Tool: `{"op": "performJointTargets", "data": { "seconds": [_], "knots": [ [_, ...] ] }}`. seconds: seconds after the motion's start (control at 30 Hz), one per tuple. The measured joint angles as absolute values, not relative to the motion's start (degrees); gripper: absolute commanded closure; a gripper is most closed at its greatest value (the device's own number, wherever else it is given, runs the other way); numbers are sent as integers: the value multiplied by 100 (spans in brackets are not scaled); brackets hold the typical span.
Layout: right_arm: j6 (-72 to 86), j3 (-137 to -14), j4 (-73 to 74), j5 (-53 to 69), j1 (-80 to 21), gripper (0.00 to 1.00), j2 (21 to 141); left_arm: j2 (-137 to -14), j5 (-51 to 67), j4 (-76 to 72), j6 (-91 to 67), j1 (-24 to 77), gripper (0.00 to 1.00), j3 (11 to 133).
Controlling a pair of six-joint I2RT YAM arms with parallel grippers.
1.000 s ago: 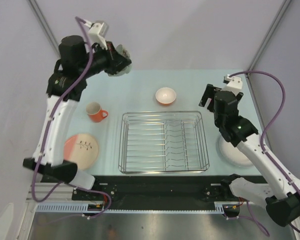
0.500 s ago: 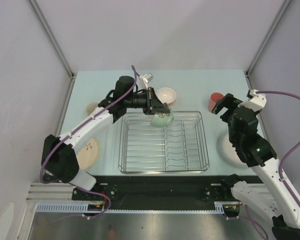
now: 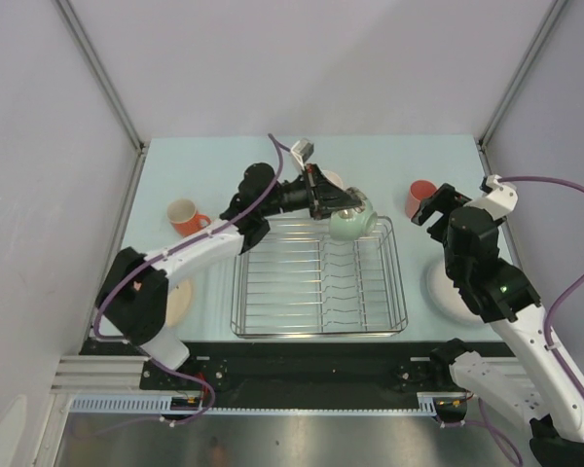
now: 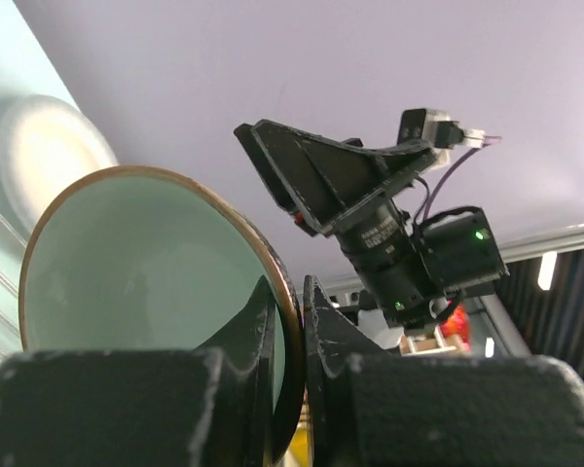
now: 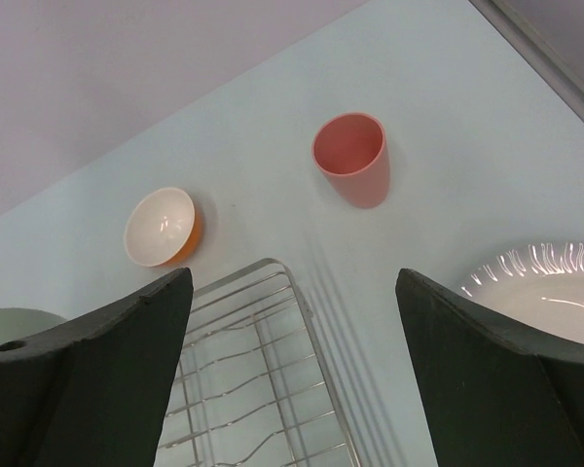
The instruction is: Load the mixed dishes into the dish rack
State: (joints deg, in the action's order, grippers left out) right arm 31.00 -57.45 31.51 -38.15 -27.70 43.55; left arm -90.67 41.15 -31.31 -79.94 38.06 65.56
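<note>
- grey-green bowl (image 3: pixel 353 226): rim pinched in the left claw (image 3: pixel 341 209), tilted over the far right corner of the dish rack (image 3: pixel 282 282); only the left wrist view shows its brown rim edge.
- right claw (image 5: pixel 292 350): wide, holding nothing, above the table (image 5: pixel 448 107).
- right wrist view: salmon-pink cup (image 5: pixel 350 156), orange bowl (image 5: pixel 161 227) and white plate (image 5: pixel 545 292) on the table.
- top view only: orange mug (image 3: pixel 186 217), salmon-pink plate (image 3: pixel 178 297).

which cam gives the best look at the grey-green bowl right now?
Left wrist: the grey-green bowl is large at the lower left, its inside visible and its rim pinched in the left gripper. Top external shows it small, at the dish rack's far edge, toward the right. Right wrist catches only a sliver at its lower left edge.
</note>
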Motion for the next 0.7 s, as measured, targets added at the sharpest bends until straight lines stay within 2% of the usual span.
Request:
{"op": "performJointTargets", "data": {
  "seconds": [0.23, 0.7],
  "knots": [
    [3173, -5977, 3354, -3870, -2790, 9, 4473, -10077, 3778, -3929, -8420, 4303, 100, 6534],
    [3253, -6027, 3433, -3760, -2797, 9, 4386, -10888, 3092, -3476, -7859, 4517, 100, 6781]
  ]
}}
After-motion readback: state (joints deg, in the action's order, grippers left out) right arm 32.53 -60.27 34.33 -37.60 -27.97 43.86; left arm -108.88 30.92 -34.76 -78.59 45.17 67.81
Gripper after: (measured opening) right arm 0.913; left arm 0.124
